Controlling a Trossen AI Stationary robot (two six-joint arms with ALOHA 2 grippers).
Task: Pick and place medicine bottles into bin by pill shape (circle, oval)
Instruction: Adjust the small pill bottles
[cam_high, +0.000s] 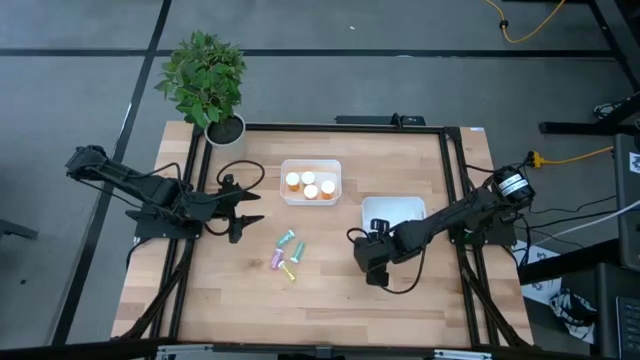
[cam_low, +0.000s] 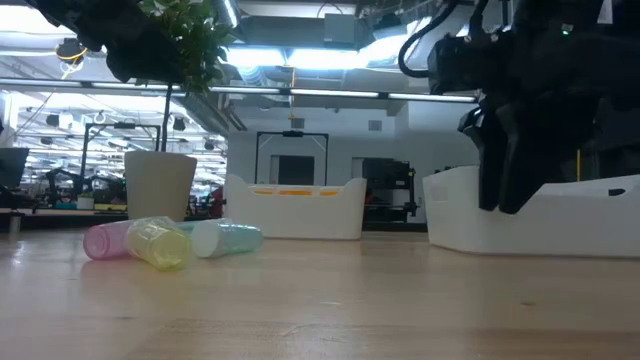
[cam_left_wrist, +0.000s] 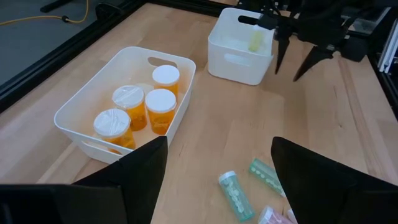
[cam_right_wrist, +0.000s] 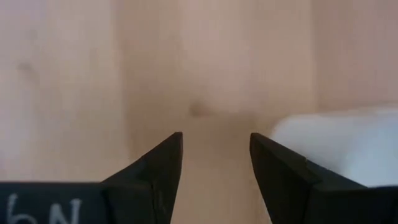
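Note:
Several pastel medicine bottles (cam_high: 288, 253) lie on their sides mid-table; the left wrist view shows a teal one (cam_left_wrist: 235, 193) and a green one (cam_left_wrist: 266, 175). Several orange, white-capped bottles (cam_left_wrist: 146, 106) stand in the far white bin (cam_high: 312, 163). A yellow-green bottle (cam_left_wrist: 255, 38) lies in the right white bin (cam_high: 395, 200). My right gripper (cam_right_wrist: 216, 135) points down over bare wood, just off that bin's near left corner, open and with nothing between its fingers. My left gripper (cam_high: 250, 207) hovers open, left of the loose bottles.
A potted plant (cam_high: 205, 80) stands at the table's far left corner. A black frame rail (cam_high: 340, 126) runs around the table's edges. Bare wood lies along the near side of the table.

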